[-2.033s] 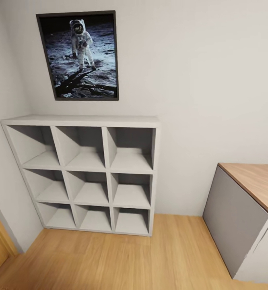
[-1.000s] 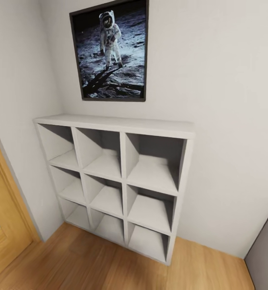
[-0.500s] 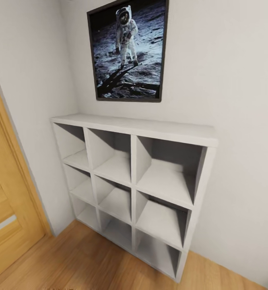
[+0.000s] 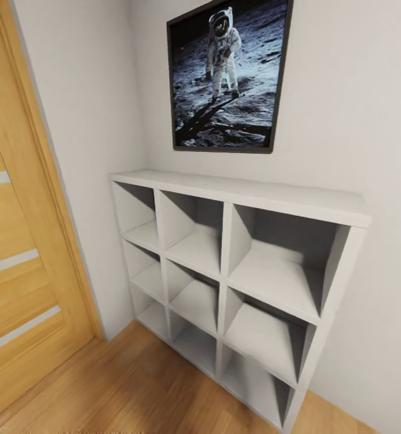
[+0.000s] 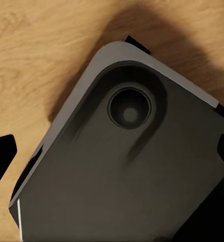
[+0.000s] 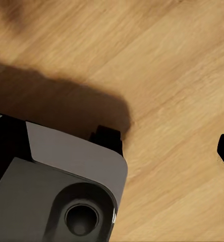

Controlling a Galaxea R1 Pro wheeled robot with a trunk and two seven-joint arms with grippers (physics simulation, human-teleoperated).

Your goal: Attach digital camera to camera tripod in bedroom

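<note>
From my head I look down at a white cube shelf [image 4: 236, 265], three compartments wide and three high, standing against a pale wall in the corner. Above it hangs a dark-framed picture of an astronaut [image 4: 227, 75] on the moon. A wooden door [image 4: 20, 241] with pale stripes stands beside the shelf, and light wood floor [image 4: 134, 392] runs below. My left wrist looks down on the grey rounded corner of my own base [image 5: 122, 166] over the floor. My right wrist sees another grey corner of that base [image 6: 61, 186] and its shadow on the boards. Whether my grippers are open or closed I cannot tell. The digital camera and tripod I cannot place.
</note>
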